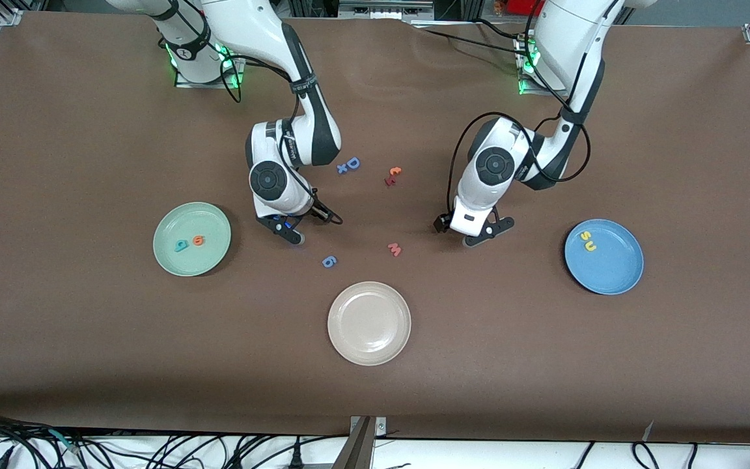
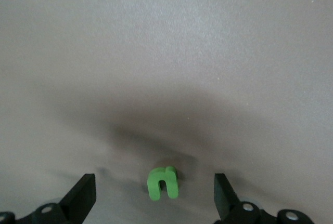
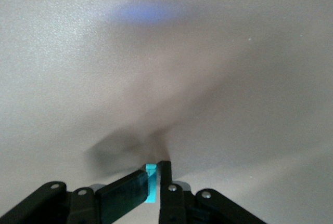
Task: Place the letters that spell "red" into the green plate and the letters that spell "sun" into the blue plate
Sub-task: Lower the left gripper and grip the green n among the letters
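The green plate (image 1: 211,220) holds a teal "d" (image 1: 181,245) and an orange "e" (image 1: 198,240). On the blue plate (image 1: 614,268) lie a yellow "s" (image 1: 585,235) and a yellow "u" (image 1: 589,246). My right gripper (image 1: 303,225) (image 3: 153,182) hangs low over the table beside the green plate, shut on a small teal letter, the "r" (image 3: 151,186). Toward the blue plate, my left gripper (image 1: 469,233) (image 2: 154,203) stands open just above the cloth. The green "n" (image 2: 163,183) lies flat between its fingers, untouched. In the front view that gripper hides the "n".
A cream-beige plate (image 1: 368,322) sits nearest the front camera. Loose pieces lie mid-table: a blue "6" (image 1: 329,261), a pink "m" (image 1: 394,249), a blue "D" (image 1: 352,163) with a blue "x" (image 1: 342,169), an orange piece (image 1: 394,171) and a red one (image 1: 389,181).
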